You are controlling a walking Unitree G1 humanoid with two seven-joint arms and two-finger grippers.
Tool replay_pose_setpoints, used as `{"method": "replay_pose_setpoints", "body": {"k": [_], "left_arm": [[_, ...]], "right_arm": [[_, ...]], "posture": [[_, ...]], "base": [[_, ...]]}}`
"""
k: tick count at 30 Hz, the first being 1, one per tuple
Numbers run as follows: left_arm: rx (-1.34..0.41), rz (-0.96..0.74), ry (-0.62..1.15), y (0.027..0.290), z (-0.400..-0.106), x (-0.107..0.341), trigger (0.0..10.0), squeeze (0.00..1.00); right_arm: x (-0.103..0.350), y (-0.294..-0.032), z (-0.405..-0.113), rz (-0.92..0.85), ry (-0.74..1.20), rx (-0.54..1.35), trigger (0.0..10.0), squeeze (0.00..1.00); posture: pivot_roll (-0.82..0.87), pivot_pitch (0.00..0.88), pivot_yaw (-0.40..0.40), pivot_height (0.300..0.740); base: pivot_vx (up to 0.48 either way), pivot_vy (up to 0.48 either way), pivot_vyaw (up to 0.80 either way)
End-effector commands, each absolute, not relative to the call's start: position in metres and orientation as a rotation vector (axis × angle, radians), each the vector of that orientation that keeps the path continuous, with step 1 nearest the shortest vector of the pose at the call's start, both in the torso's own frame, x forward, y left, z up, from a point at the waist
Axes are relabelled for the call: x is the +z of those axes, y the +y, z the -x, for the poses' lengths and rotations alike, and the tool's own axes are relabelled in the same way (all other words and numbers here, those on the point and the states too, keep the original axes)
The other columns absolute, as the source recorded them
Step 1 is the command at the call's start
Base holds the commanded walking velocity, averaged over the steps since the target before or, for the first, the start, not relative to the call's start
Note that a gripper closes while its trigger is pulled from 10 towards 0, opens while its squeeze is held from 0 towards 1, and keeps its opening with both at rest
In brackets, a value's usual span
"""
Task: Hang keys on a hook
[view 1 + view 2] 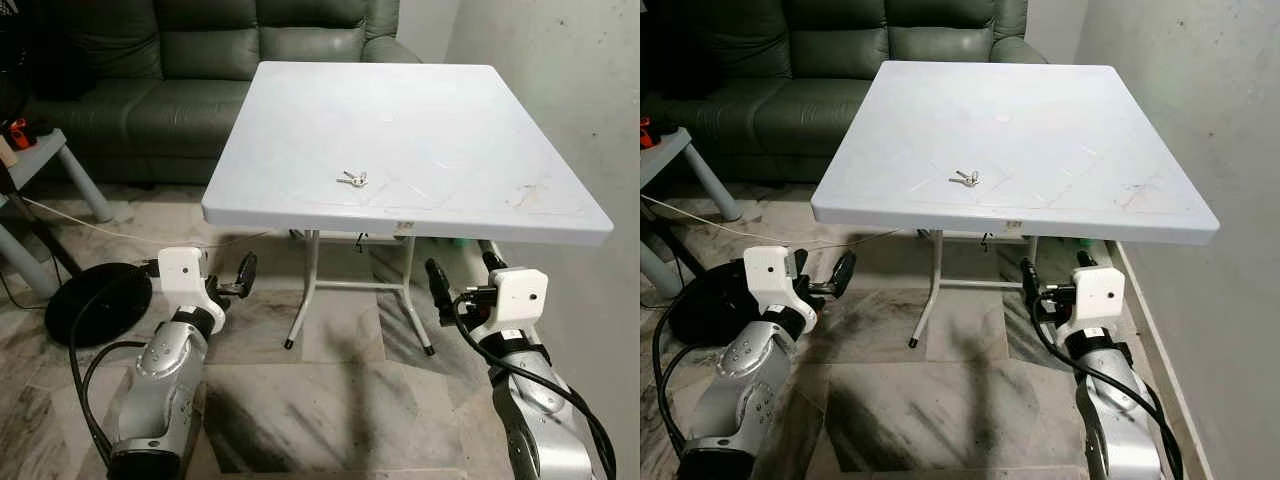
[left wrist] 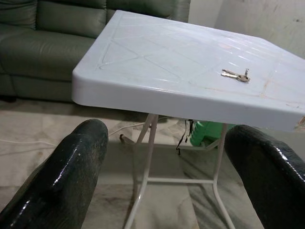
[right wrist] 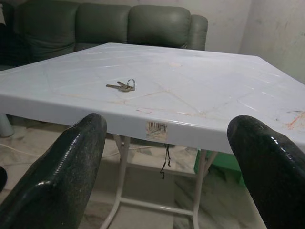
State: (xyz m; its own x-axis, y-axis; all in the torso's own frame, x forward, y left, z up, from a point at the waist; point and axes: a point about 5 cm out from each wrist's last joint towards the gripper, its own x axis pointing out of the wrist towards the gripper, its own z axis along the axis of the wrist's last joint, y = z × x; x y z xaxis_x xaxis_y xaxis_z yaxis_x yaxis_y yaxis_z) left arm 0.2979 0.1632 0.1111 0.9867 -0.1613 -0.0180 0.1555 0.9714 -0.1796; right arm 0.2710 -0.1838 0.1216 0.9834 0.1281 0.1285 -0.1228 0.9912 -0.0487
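Observation:
A small bunch of silver keys lies flat on the white folding table, near its front edge and a little left of centre. Both arms are held low in front of the table, just above the level of its top. My left gripper is open at the front left, with nothing between its black fingers. At the front right, my right gripper is also open and empty. The right wrist view looks between its fingers at the keys from just above the table's level. The keys also lie ahead in the left wrist view.
A dark green sofa stands behind the table. A grey side table and a black round object are on the left, with a white cable across the floor. A wall runs close along the right. White table legs stand ahead.

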Motion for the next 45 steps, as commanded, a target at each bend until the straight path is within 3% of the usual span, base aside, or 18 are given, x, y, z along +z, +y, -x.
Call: {"method": "replay_pose_setpoints", "body": {"k": [1, 11, 45], "left_arm": [[-0.167, 0.189, 0.021, 0.1659, -0.2975, 0.1152, 10.0, 0.00], [-0.198, 0.204, 0.007, 0.1644, -0.2975, 0.1177, 10.0, 0.00], [-0.180, 0.206, 0.020, 0.1603, -0.2989, 0.1162, 10.0, 0.00]], "right_arm": [[0.1217, -0.1859, -0.2720, 0.037, -0.134, 0.122, 10.0, 0.00], [0.1237, -0.1867, -0.2739, 0.047, -0.136, 0.133, 10.0, 0.00], [0.1251, -0.1887, -0.2793, 0.065, -0.130, 0.167, 10.0, 0.00]], "posture": [[0.00, 0.057, 0.002, 0.732], [0.00, 0.065, 0.002, 0.732], [0.01, 0.073, -0.014, 0.732]], "base": [[0.000, 0.000, 0.00], [0.114, 0.000, 0.00], [0.415, 0.000, 0.00]]}}
